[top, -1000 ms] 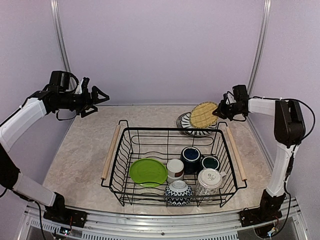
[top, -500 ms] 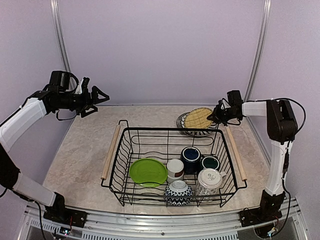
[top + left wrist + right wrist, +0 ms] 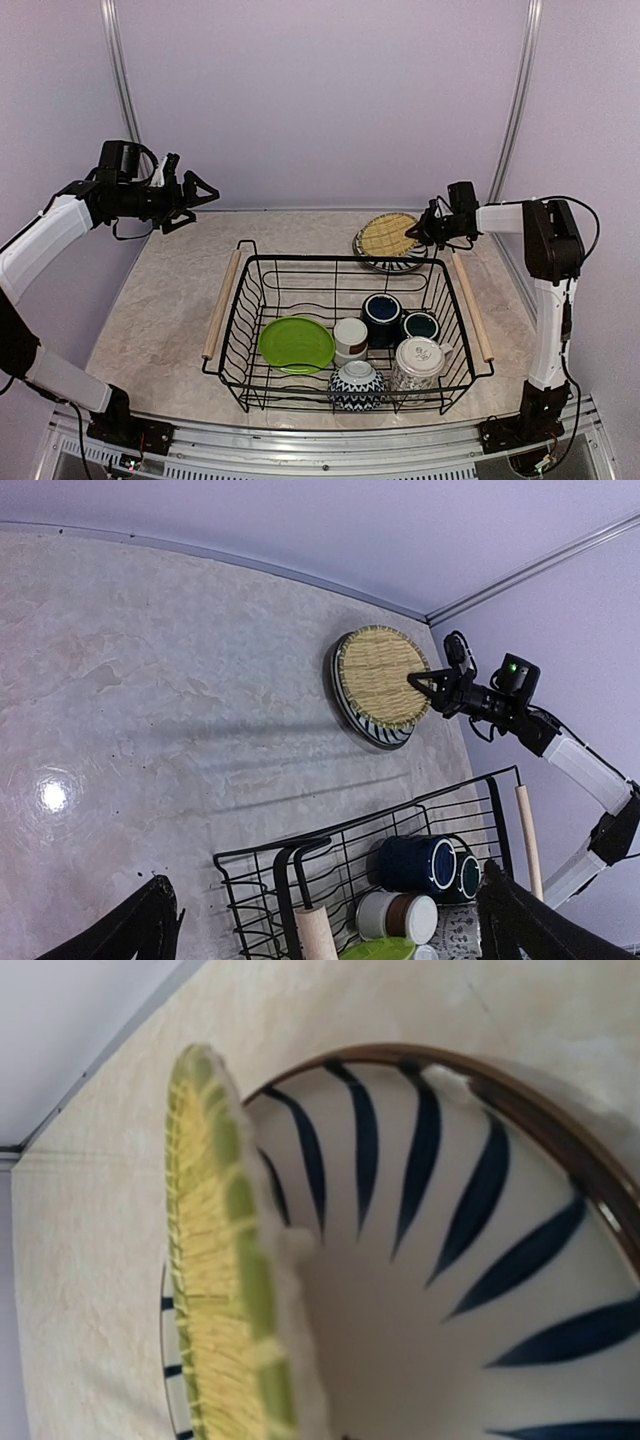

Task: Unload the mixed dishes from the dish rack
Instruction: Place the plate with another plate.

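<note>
The dish rack (image 3: 240, 300) stands mid-table and holds a lime-green plate (image 3: 296, 344), a white cup (image 3: 350, 338), a dark blue mug (image 3: 381, 312), a teal mug (image 3: 420, 326), a white patterned cup (image 3: 420, 360) and a blue-white bowl (image 3: 357, 384). Behind the rack, the woven yellow plate (image 3: 388, 234) is held tilted over the striped plate (image 3: 372, 262). My right gripper (image 3: 428, 232) is shut on the woven plate's right edge; the right wrist view shows that edge (image 3: 215, 1260) over the striped plate (image 3: 450, 1260), fingers hidden. My left gripper (image 3: 198, 200) is open and empty, high above the table's far left.
The rack's wooden handles (image 3: 220, 305) run along its left and right sides. The purple back wall stands just behind the plates. In the left wrist view the rack's far corner (image 3: 400, 815) and the bare marble tabletop (image 3: 150, 680) lie below my left gripper (image 3: 335, 930).
My right gripper has lowered the woven yellow plate from a tilted, raised pose but still holds it tilted over the striped plate. The left arm has not moved.
</note>
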Robot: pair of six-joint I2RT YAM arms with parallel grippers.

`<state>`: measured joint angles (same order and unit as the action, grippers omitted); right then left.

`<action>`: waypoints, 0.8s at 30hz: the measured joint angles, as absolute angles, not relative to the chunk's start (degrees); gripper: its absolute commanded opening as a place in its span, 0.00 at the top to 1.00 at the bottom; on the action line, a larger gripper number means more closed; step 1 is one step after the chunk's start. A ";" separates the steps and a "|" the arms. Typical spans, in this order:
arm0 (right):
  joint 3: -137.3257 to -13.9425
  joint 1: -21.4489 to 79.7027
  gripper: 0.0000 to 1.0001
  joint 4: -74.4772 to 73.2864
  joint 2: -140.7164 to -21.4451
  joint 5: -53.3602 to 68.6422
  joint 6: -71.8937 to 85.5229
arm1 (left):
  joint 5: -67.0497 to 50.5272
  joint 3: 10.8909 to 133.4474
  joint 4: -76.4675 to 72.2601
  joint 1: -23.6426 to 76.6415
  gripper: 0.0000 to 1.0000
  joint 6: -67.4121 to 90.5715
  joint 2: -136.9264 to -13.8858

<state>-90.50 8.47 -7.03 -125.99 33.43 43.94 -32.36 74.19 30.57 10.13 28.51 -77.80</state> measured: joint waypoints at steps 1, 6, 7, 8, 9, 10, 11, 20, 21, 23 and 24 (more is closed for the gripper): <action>-90.52 8.47 0.90 -6.94 -126.02 33.54 43.97 | -32.36 74.19 30.57 10.13 0.01 28.51 -77.80; -90.61 8.73 0.78 -7.94 -126.02 32.88 42.52 | -32.36 74.19 30.57 10.13 0.01 28.51 -77.78; -90.61 8.84 0.75 -8.43 -126.02 32.53 41.85 | -32.36 74.19 30.59 10.13 0.01 28.51 -77.78; -90.61 8.91 0.72 -8.82 -126.02 32.25 41.39 | -32.36 74.19 30.59 10.13 0.01 28.51 -77.78; -90.59 8.99 0.69 -9.34 -126.02 31.92 40.60 | -32.38 74.19 30.59 10.13 0.01 28.51 -77.78; -90.59 9.10 0.66 -9.93 -126.02 31.66 39.81 | -32.38 74.19 30.59 10.13 0.01 28.51 -77.78; -90.61 9.19 0.63 -10.52 -126.02 31.33 39.09 | -32.38 74.19 30.59 10.13 0.01 28.53 -77.78; -90.61 9.65 0.30 -17.43 -124.53 26.24 30.74 | -32.45 74.19 30.59 10.13 0.01 28.53 -77.78; -90.63 9.65 0.27 -18.11 -124.01 25.61 29.63 | -32.45 74.19 30.59 10.13 0.01 28.53 -77.78; -90.91 9.65 0.22 -19.35 -123.02 24.25 27.86 | -32.45 74.19 30.57 10.17 0.01 28.51 -77.78; -91.02 9.65 0.19 -20.01 -122.50 23.35 26.81 | -32.42 74.19 30.57 10.17 0.01 28.51 -77.78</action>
